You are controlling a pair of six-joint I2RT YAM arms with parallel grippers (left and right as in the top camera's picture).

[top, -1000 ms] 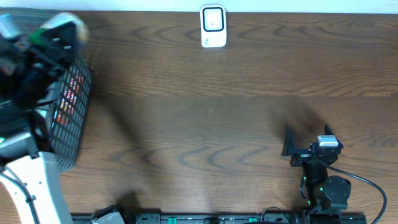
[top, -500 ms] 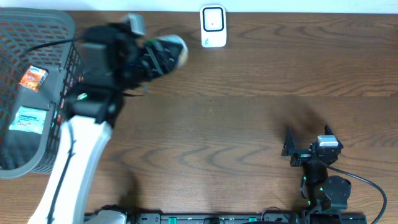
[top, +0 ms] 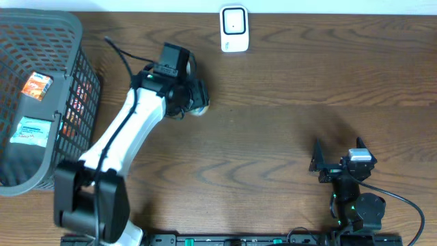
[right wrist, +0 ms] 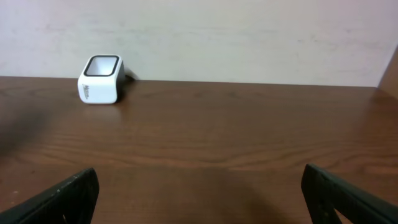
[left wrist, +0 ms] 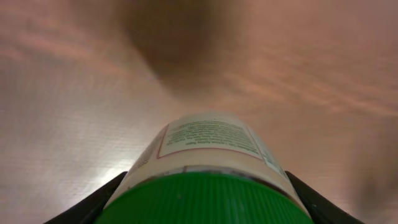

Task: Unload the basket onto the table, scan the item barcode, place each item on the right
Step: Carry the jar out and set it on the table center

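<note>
**Bottle Pinched in Left Hand Above Counter**

A green-capped bottle (left wrist: 208, 152) is pinched between the fingers of the left hand (top: 192, 96) and held over the wooden counter (top: 287, 102), with its printed label seen beyond the cap from the wrist. The white scanner (top: 233, 29) is found near this hand, toward the counter's far edge. The grey basket (top: 85, 82) is set well apart on the hand's other side. The right hand (top: 337, 154) is spread wide with nothing between its fingers, and the scanner is seen far ahead to its left.

Bottle (top: 200, 106) mostly hidden under left gripper (top: 191, 96), green cap (left wrist: 208, 200) cut off at btm edge, label (left wrist: 211, 134) print unreadable, basket (top: 75, 41) cropped at left.
</note>
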